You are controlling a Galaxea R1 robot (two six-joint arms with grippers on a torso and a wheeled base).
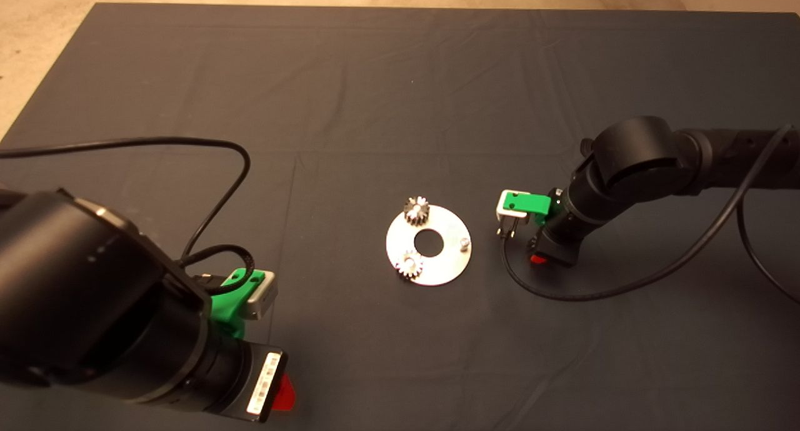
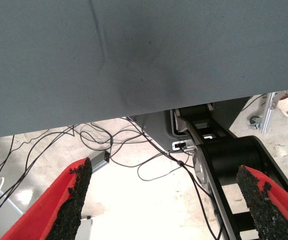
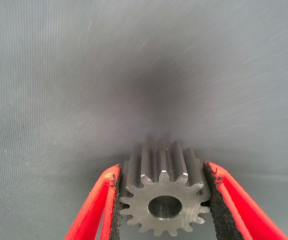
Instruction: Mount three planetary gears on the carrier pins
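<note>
A shiny silver disc (image 1: pixel 444 259) with a large central hole lies mid-mat. Two planetary gears sit on its pins, one at the far side (image 1: pixel 416 210) and one at the near left (image 1: pixel 409 265). One carrier pin (image 1: pixel 464 243) at the right stands bare. My right gripper (image 1: pixel 539 258) is down at the mat just right of the disc. In the right wrist view it (image 3: pixel 162 200) is shut on the third gear (image 3: pixel 163 195), pads against its teeth, the gear's face and hole showing. My left gripper (image 1: pixel 284 393) is parked at the lower left, open and empty (image 2: pixel 166 200).
A black cable (image 1: pixel 562 293) loops from the right wrist camera to the right arm. The left arm's cable (image 1: pixel 206 147) arcs over the left of the mat. Past the mat's near edge the left wrist view shows floor cables (image 2: pixel 108 145) and the robot's base (image 2: pixel 229 165).
</note>
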